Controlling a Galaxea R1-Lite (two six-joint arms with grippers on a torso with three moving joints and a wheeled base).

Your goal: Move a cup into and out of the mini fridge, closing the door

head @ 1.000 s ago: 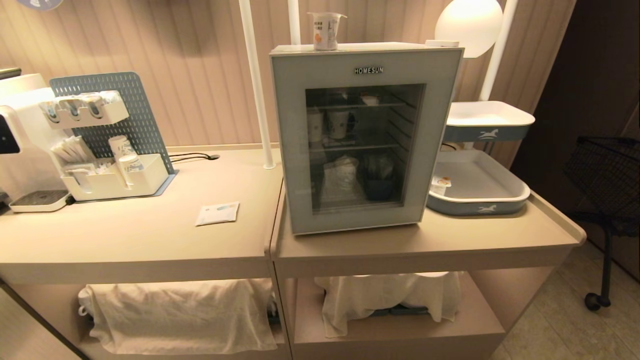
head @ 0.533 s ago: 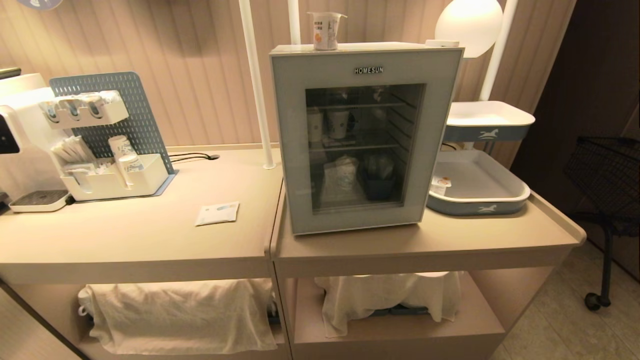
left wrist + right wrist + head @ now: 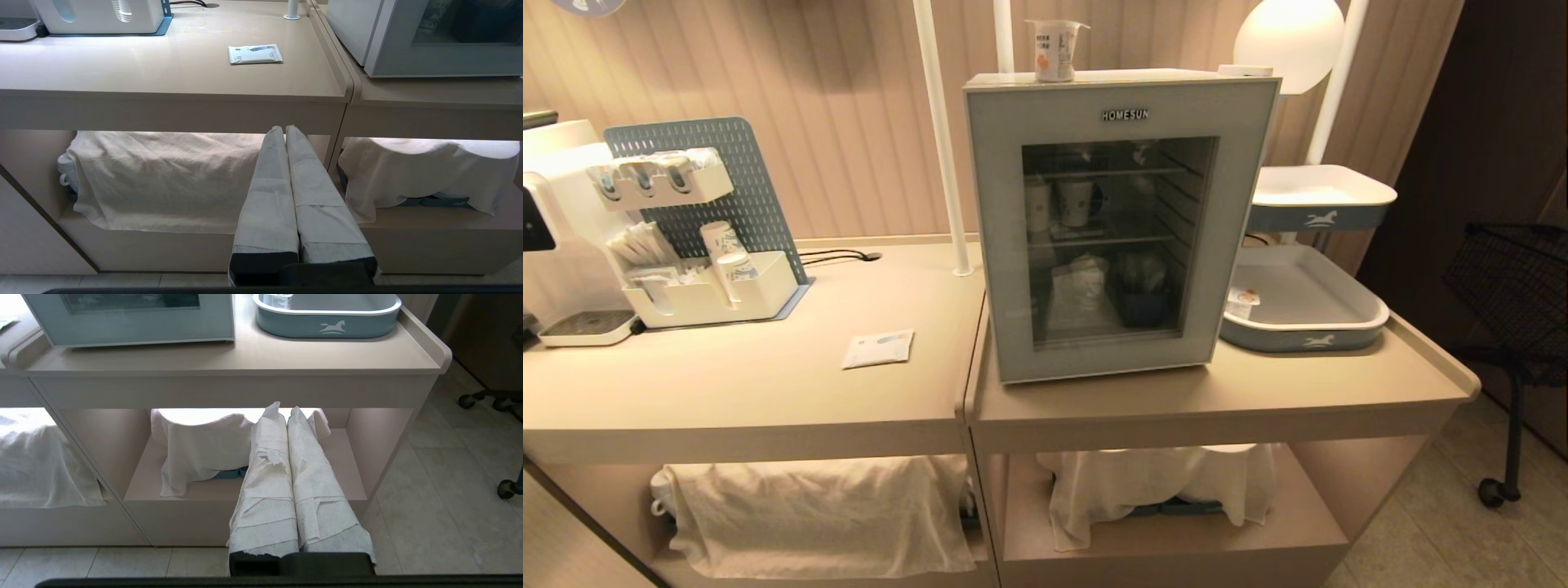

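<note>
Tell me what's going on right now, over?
Left gripper and right gripper shut, empty, low before the counter. Cup standing on top of the mini fridge, door closed. Nothing in the way.

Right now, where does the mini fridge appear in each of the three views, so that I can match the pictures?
Head view: the mini fridge stands at the centre, its door shut, on the right counter.
Left wrist view: only its lower corner shows, at the upper right.
Right wrist view: its lower front shows at the upper left.
Shared landmark: the right counter under it.
</note>
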